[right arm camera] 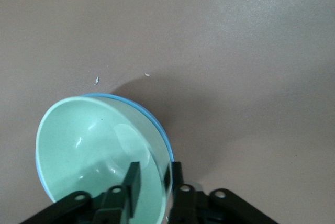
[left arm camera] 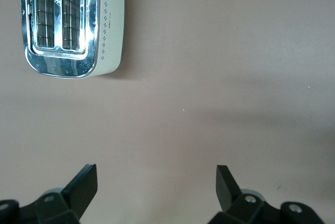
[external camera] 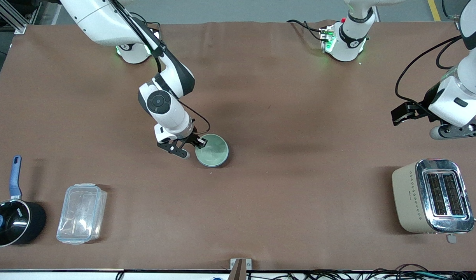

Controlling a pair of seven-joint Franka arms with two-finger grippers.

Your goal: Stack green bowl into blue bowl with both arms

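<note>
The green bowl (external camera: 211,154) sits nested inside the blue bowl (right arm camera: 163,134), of which only a thin rim shows, on the brown table near its middle. My right gripper (external camera: 194,144) is at the bowls' rim on the side toward the right arm's end. In the right wrist view the right gripper (right arm camera: 155,174) straddles the rim, one finger (right arm camera: 133,182) inside the green bowl (right arm camera: 89,145) and the other outside. The jaws stand narrowly apart with a gap to the wall. My left gripper (left arm camera: 157,182) is wide open and empty, waiting high over the left arm's end of the table.
A beige toaster (external camera: 430,196) stands toward the left arm's end, near the front camera; it also shows in the left wrist view (left arm camera: 70,22). A clear lidded container (external camera: 81,213) and a black saucepan (external camera: 13,221) with a blue handle lie toward the right arm's end.
</note>
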